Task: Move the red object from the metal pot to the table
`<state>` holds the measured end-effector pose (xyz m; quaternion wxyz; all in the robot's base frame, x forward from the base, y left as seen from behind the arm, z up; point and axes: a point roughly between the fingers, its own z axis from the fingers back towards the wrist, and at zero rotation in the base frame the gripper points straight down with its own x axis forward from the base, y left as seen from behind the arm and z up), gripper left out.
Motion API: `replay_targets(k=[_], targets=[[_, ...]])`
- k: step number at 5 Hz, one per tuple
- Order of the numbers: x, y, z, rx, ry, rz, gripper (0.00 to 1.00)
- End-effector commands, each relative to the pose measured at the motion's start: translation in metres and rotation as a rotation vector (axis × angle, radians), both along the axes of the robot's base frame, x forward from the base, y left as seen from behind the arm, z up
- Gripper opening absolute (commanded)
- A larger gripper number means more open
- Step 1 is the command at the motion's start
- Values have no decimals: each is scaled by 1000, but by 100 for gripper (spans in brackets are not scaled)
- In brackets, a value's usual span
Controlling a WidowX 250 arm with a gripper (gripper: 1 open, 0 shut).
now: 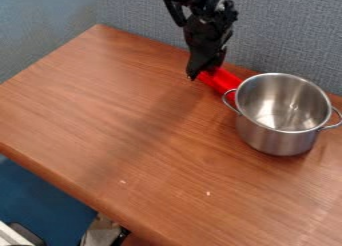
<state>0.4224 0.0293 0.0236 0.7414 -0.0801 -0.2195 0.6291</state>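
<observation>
The red object (219, 81) already lies on the surface (120, 110), just beside the empty metal pot (283, 112), so the task seems almost done, while the hand (201, 69) is at its end, and whether it is spread or pinching cannot be told.

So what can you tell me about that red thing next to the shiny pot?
The red object is a plain, bright red block, smooth like plastic or painted wood. It lies flat on the wooden table, outside the metal pot, just left of its near handle; whether they touch is unclear. Its far end is hidden under the robot's dark fingers, which sit right on it. Only the near part shows, angled toward the pot.
</observation>
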Motion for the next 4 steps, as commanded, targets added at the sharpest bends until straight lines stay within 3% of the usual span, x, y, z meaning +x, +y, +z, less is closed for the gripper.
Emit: replay_targets(k=[1, 4], targets=[[-62, -10, -71, 38, 302, 81, 100], [-94, 1, -63, 67, 315, 118, 100]])
